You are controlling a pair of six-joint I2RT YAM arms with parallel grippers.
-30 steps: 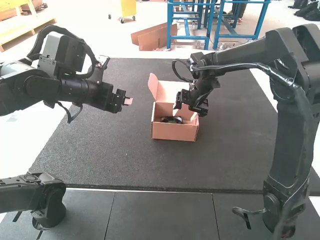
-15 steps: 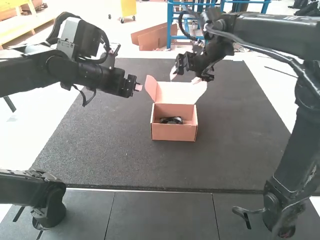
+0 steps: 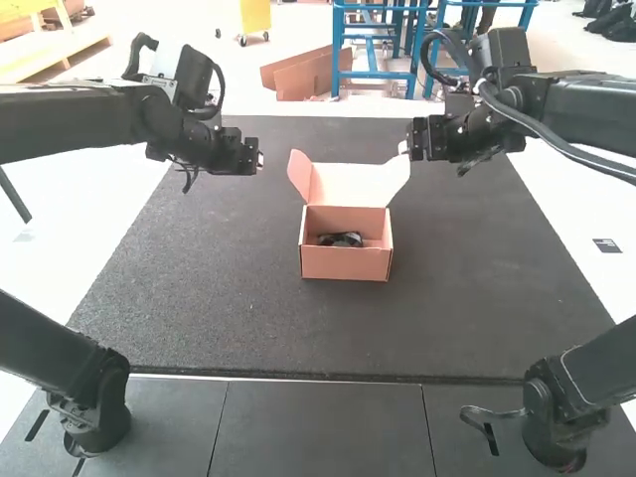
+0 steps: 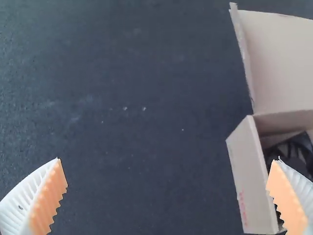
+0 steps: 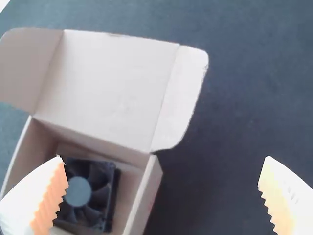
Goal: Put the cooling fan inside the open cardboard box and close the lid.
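Cooling fan (image 3: pixel 342 238) inside cardboard box (image 3: pixel 347 256): high view hides most of it behind box front wall, blades too small to tell; right wrist view, right gripper (image 5: pixel 163 161) finger covers one corner; both wrist views cut box off at edge

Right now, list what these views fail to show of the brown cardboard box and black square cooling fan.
Black square cooling fan: right wrist view, one side behind the right gripper's finger.
High view: the brown cardboard box's front wall hides most of the fan.
Left wrist view: the frame edge cuts off most of the box.
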